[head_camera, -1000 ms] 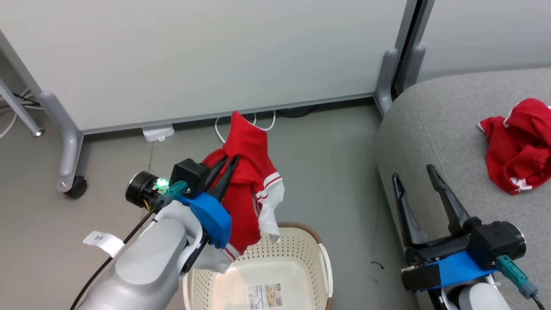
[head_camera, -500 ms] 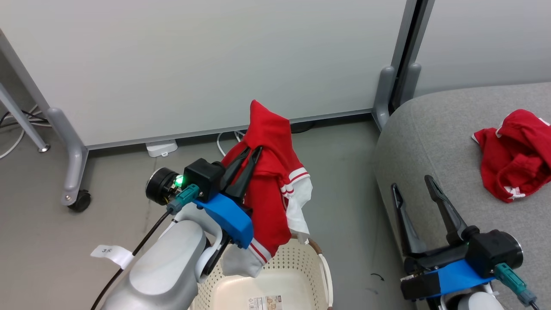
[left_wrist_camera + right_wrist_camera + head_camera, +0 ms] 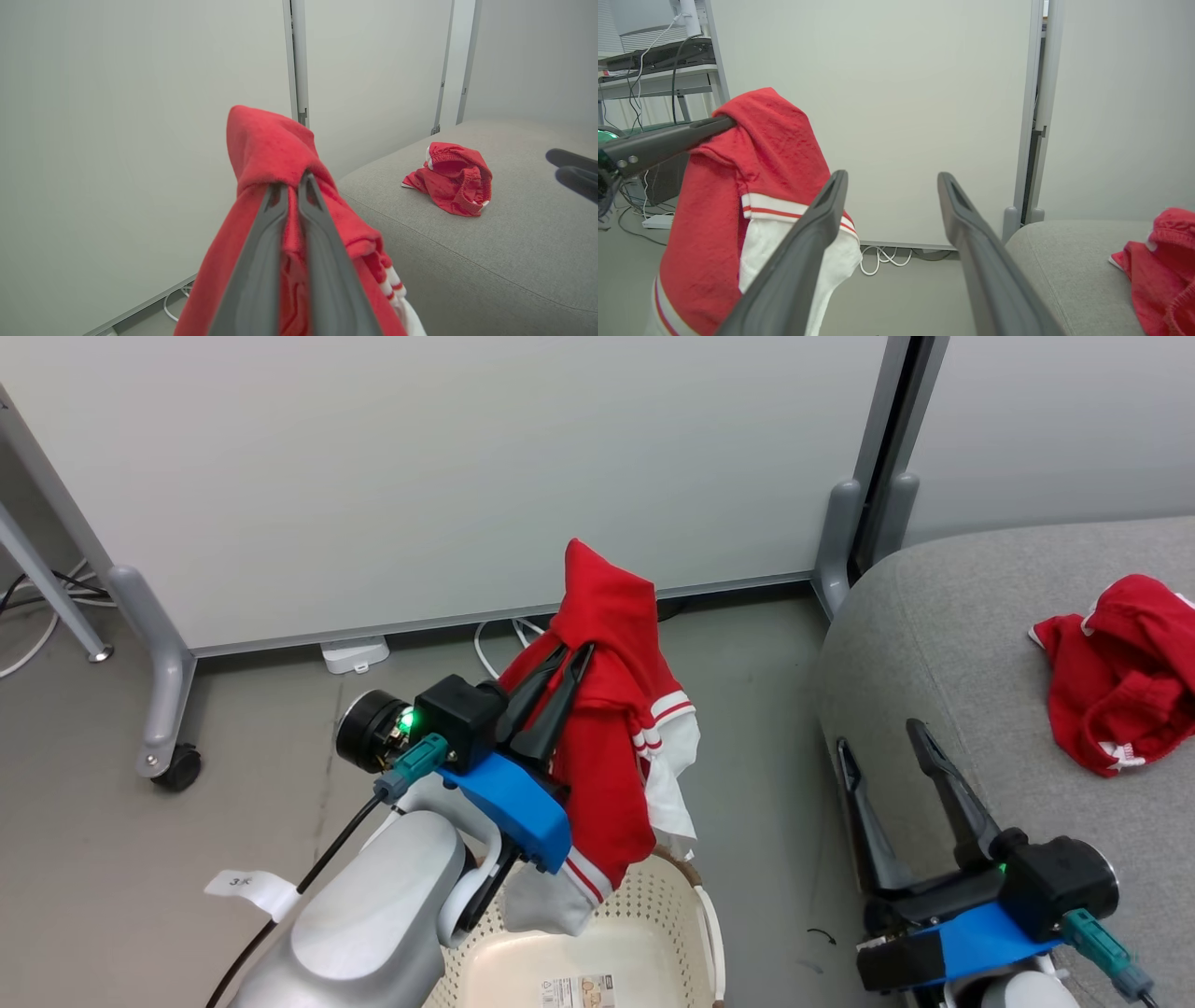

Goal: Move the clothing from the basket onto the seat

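Pale partition panels [image 3: 467,476] stand behind a grey floor [image 3: 747,728], with the grey seat [image 3: 952,635] at the right. The left claw [image 3: 576,651] is pressed together on a red garment [image 3: 607,728], pinching a fold near its top. The cloth drapes down around both fingers, its white panel and striped cuff hanging over the cream basket [image 3: 653,905], apart from the seat. The right claw [image 3: 878,735] is spread wide with nothing between its fingers, low beside the seat's front edge. A second red garment [image 3: 1120,681] lies crumpled on the seat cushion, well apart from both claws.
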Available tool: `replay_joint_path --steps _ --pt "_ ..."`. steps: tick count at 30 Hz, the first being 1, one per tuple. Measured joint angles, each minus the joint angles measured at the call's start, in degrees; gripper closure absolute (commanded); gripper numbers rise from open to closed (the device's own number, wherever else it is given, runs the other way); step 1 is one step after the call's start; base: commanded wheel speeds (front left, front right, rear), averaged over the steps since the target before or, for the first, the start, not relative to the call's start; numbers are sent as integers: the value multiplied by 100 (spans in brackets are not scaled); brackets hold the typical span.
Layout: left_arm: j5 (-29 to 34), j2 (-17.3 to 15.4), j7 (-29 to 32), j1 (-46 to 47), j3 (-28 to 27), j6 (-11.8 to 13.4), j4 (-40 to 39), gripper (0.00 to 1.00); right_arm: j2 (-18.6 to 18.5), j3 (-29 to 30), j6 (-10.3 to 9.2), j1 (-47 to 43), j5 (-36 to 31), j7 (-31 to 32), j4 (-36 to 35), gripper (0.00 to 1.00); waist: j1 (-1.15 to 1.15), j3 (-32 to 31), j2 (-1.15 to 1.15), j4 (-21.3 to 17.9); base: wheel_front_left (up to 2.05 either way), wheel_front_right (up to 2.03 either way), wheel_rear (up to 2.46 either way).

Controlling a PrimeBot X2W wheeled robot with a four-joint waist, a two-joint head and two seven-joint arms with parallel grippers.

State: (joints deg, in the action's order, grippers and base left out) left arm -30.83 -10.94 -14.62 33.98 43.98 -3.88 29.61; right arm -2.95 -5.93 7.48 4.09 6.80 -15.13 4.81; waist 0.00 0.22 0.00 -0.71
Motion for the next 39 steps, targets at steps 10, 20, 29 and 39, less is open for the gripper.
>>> replay_joint_path --steps 10,20,29,39 --pt "14 -4 68 24 96 31 -140 100 4 -890 0 421 -18 1 116 0 0 79 0 38 0 0 0" --pt "111 138 93 254 255 31 -339 100 -14 -1555 0 1285 -194 0 1042 0 0 273 0 222 0 0 0" --pt "162 289 92 371 405 23 -526 100 -12 -1563 0 1887 -368 0 1991 0 0 422 0 390 0 0 0" --pt "165 398 92 365 581 3 -711 100 3 -1450 0 2161 135 0 2399 100 1 425 0 505 0 0 0"
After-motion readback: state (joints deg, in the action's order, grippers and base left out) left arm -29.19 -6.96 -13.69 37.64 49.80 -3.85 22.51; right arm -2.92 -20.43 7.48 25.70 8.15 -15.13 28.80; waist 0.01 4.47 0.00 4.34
